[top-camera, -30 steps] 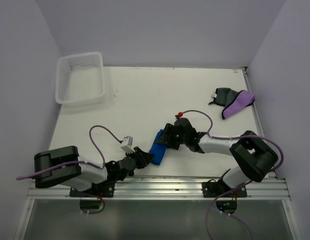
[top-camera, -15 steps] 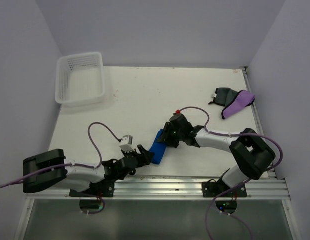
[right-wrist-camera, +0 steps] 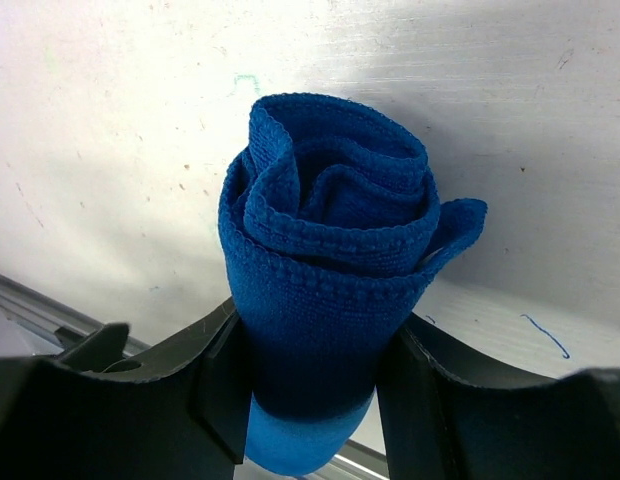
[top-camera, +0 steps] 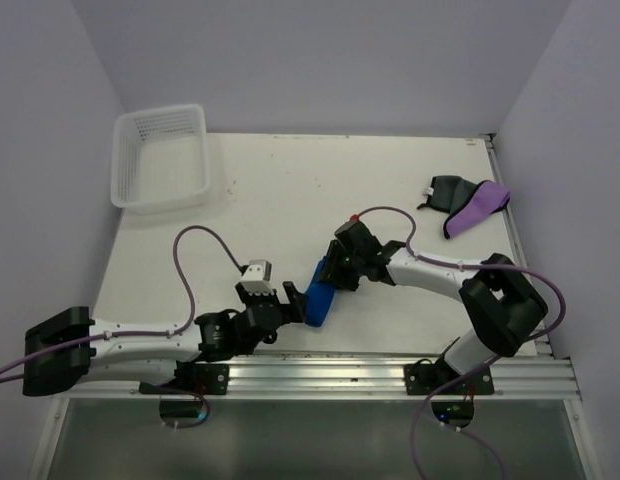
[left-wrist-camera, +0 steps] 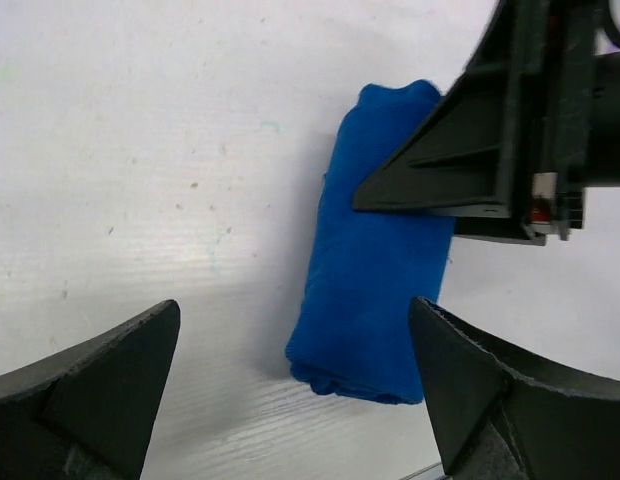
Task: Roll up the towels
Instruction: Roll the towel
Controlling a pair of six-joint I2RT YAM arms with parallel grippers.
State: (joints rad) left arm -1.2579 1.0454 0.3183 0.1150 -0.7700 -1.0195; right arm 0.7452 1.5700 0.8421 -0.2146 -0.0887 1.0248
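Note:
The blue towel (top-camera: 316, 296) lies rolled up on the table near the front edge, and its spiral end (right-wrist-camera: 330, 215) faces the right wrist camera. My right gripper (top-camera: 333, 277) is shut on the far half of the roll, a finger (right-wrist-camera: 218, 385) pressed against each side. My left gripper (top-camera: 290, 310) stands wide open just short of the roll's near end (left-wrist-camera: 370, 300), touching nothing. The purple towel (top-camera: 476, 210) and the dark grey towel (top-camera: 445, 190) lie crumpled together at the far right.
A white mesh basket (top-camera: 160, 157) stands at the back left corner. The aluminium rail (top-camera: 320, 375) runs along the front edge just in front of the blue roll. Purple cables loop above both arms.
My left gripper has opened fully and let go of the blue roll's near end. The right gripper has closed in on the roll and holds it. The left arm's rear has swung left.

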